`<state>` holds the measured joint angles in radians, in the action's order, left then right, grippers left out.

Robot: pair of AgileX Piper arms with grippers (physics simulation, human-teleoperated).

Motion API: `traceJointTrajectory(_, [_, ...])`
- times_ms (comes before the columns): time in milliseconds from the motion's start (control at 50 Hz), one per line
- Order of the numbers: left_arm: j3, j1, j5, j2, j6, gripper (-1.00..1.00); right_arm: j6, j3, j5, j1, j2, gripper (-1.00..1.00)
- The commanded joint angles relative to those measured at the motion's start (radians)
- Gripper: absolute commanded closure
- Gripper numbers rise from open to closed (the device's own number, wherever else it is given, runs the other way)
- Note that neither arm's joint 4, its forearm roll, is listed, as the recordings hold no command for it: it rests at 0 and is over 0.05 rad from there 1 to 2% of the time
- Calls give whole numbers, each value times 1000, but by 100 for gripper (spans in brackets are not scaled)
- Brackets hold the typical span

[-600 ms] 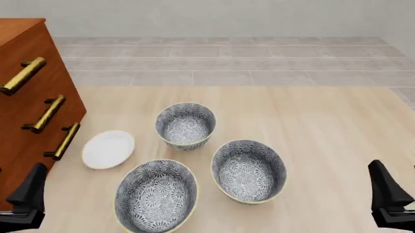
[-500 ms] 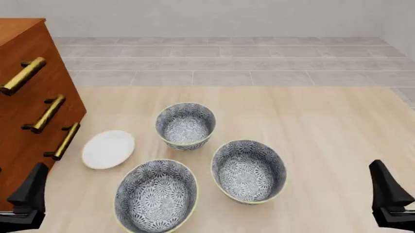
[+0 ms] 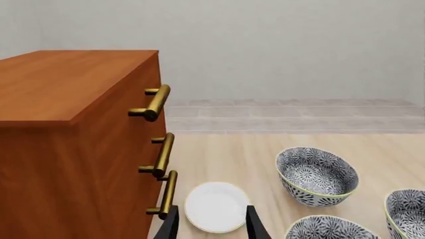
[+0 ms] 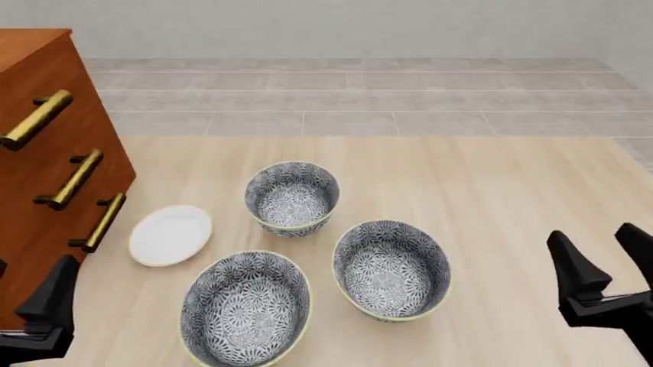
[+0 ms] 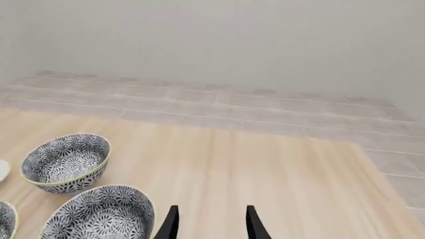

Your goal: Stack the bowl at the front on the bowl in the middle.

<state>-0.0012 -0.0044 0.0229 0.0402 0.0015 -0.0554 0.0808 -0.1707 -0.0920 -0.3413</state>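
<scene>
The right claw hung with its dark fingers spread and nothing between them, over bare bench at the near right, well apart from the bowls. The left claw sat low at the near left beside the wooden drawer chest; its wrist camera showed two fingertips held apart and empty.

Three matching bowls stood between the arms. The bowl at the front, blue-and-white floral with a pale yellow rim, sat nearest, left of centre and just beside the left claw's side. The bowl in the middle stood just to its right and a little farther back, the two rims close but apparently not touching. A third bowl stood farther off, and a small white plate lay to the left near the chest.

The front bowl looked stiff, glazed and breakable, likely slick under the pads and with some weight. A pinch across the rim wall, one finger inside and one outside, seemed the surest hold, on its left side for the left claw, with a gentle set-down.
</scene>
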Motion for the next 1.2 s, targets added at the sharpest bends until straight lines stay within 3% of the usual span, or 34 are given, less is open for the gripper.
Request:
traceJointTrajectory(20, [1,-8,14,18,2,-100,-9,103,-31,-92,-238,-100])
traceJointTrajectory(120, [1,-10,15,18,3,-100,-4,139,-24,-118,-298,-100])
traceJointTrajectory(160, [1,-12,21,25,6,-100,-46,197,-28,-161,-402,-100])
traceJointTrajectory(220, [1,-12,32,42,7,-100,-46,231,-24,-189,-447,-100])
traceJointTrajectory(520, [1,-11,28,34,8,-100,7,443,115,-311,-663,-100])
traceJointTrajectory(1200, [1,-8,31,35,8,-100,26,794,318,-436,-963,-100])
